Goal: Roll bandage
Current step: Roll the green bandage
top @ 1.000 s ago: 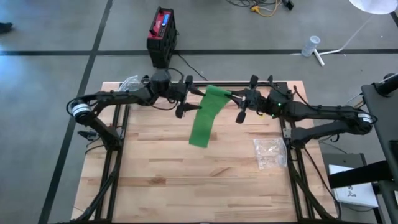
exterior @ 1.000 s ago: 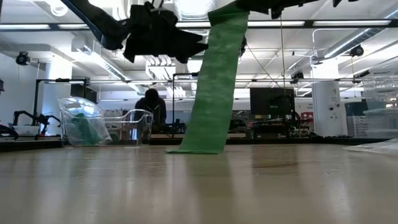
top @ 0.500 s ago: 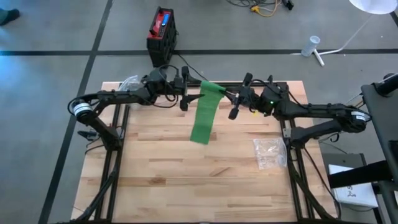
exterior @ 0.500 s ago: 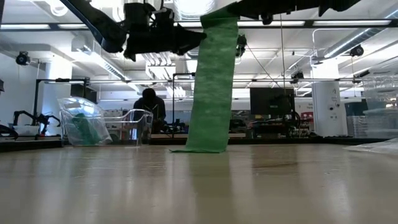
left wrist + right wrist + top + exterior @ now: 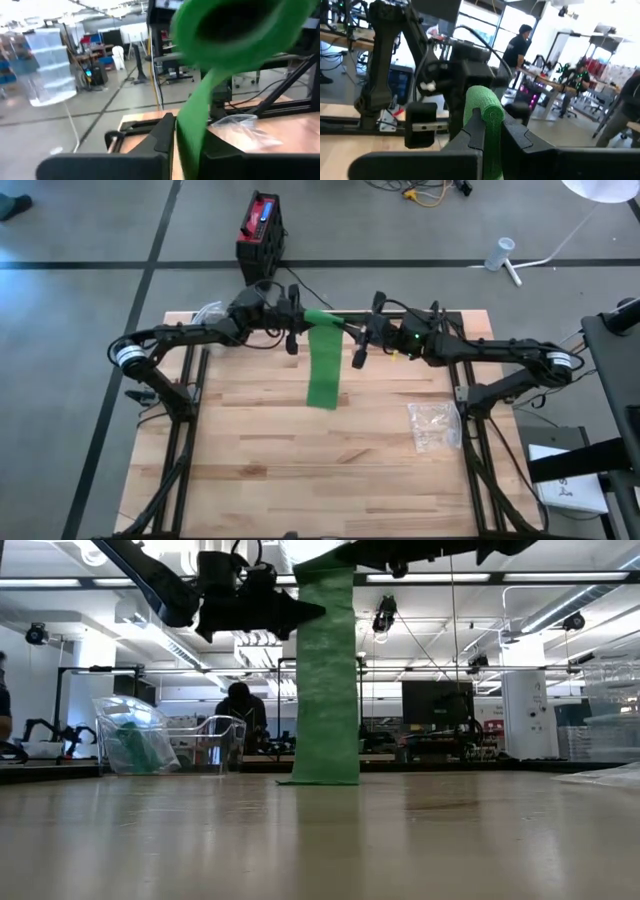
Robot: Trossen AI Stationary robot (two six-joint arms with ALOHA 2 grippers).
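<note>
A green bandage (image 5: 323, 370) hangs as a flat upright strip (image 5: 325, 680) above the far middle of the table. Its upper end is wound into a small roll (image 5: 482, 102), and its lower end (image 5: 320, 778) rests on the wood. My left gripper (image 5: 303, 320) comes in from the table's left and is shut on the bandage near its top. My right gripper (image 5: 345, 330) comes in from the table's right and is shut on the rolled upper end. My left gripper pinches the flat strip (image 5: 189, 125) between its two fingers, just below the roll (image 5: 235, 30). The fingers lie level, reaching in from the table's left. The strip hangs down past them to the table. My right gripper pinches the rolled upper end (image 5: 485, 112) between its two fingers, level, from the table's right. The roll is held well above the table, and the strip hangs straight below it with its lower end on the wood.
A clear plastic bag (image 5: 435, 425) lies on the table's right side. A clear plastic container (image 5: 140, 735) stands at the far left corner. A red and black box (image 5: 260, 230) sits on the floor beyond the far edge. A person (image 5: 240, 710) is in the room behind.
My right gripper has carried the bandage's upper end toward the table's left, so the strip now hangs upright instead of slanting; its lower end stayed on the wood. My left gripper has shut on the strip near its top.
</note>
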